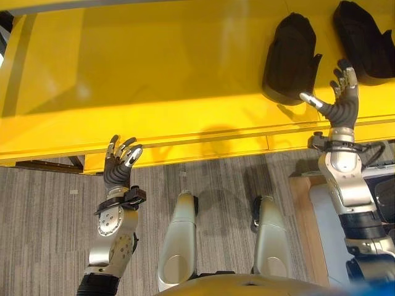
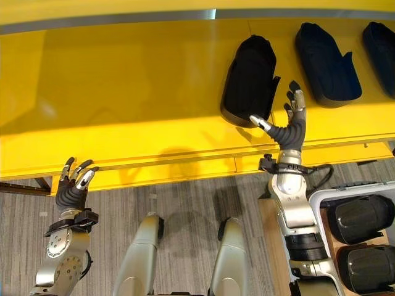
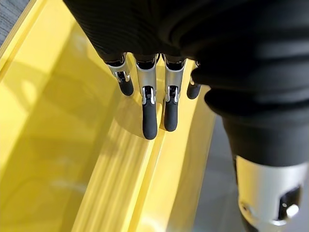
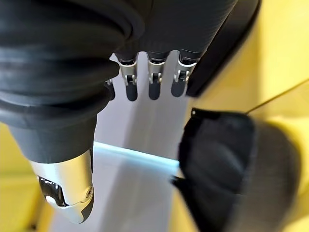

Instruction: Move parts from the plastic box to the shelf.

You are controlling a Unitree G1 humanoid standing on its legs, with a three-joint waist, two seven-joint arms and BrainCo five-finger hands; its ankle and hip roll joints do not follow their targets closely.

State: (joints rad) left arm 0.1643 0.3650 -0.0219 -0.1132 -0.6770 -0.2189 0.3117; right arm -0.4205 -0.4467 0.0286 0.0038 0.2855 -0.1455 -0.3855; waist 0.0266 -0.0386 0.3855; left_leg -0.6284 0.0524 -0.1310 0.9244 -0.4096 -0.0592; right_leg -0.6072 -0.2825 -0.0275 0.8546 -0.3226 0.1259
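**Black parts on the yellow shelf, right hand just off the nearest one**

Three black parts lie on the yellow shelf (image 2: 123, 92) toward its right end, long axes running from front edge to back, narrow ends rearward. The right hand (image 2: 290, 126) is raised beside the nearest part (image 2: 250, 80), fingers (image 2: 299, 98) straight and spread, holding nothing. The second part (image 2: 326, 61) and third part (image 2: 379, 49) lie further right. More parts sit in the plastic box (image 2: 321, 196). The left hand (image 1: 120, 161) hovers at the shelf's front edge, loosely open, empty.
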